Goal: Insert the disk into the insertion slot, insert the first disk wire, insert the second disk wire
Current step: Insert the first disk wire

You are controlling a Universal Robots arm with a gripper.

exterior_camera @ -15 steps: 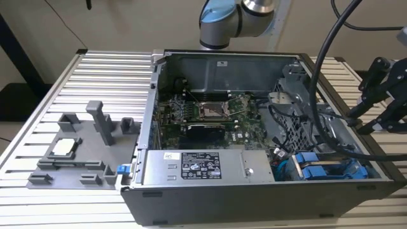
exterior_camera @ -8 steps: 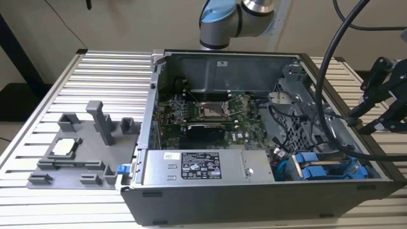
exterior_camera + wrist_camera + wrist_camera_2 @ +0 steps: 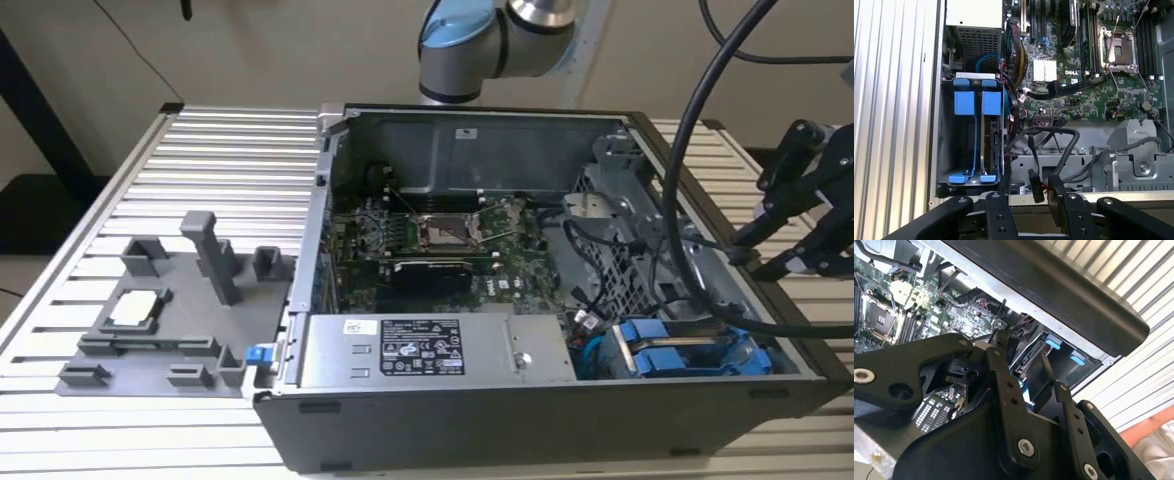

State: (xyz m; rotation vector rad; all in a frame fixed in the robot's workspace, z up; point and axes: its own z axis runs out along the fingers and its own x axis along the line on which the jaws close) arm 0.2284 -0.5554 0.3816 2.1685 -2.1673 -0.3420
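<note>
Black jaws apart, near wire plug point(image 3: 1035, 187)

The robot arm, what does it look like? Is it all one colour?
No. The arm has round silver-grey joints with a light blue cap. Its gripper is matt black, built from flat bars joined by silver screws. Thick black cables loop down near it on the exterior view's right.

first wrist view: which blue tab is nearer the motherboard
The blue tab beside the black cables; the other blue tab sits against the bay's outer wall, farther from the motherboard.
</note>
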